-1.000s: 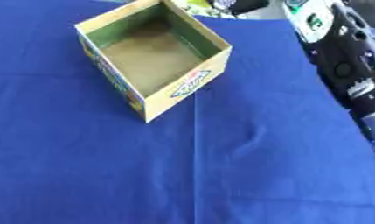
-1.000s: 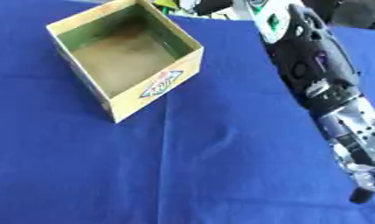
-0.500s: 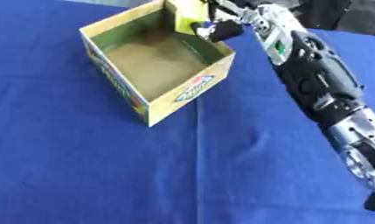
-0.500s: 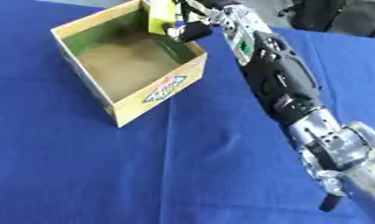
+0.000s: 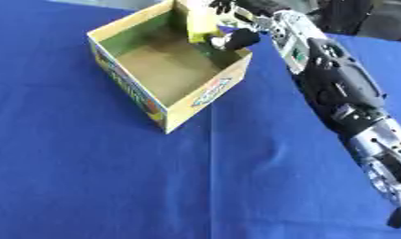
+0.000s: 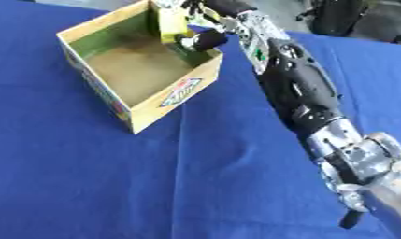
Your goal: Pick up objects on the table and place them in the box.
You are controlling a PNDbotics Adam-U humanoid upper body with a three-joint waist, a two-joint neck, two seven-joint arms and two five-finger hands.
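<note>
Your right hand [image 5: 229, 35] is letting go of the yellow block [image 5: 201, 21] at the far right corner of the open cardboard box [image 5: 195, 100] — its interior lies just left, below.

Unreadable logo on box [image 5: 205, 94] front

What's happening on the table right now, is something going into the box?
The right hand reaches across the blue tablecloth to the far corner of the open cardboard box. Its fingers are opening around a yellow-green object over the box's far inner corner, letting it go. The box floor looks bare. The left hand is out of view.
</note>
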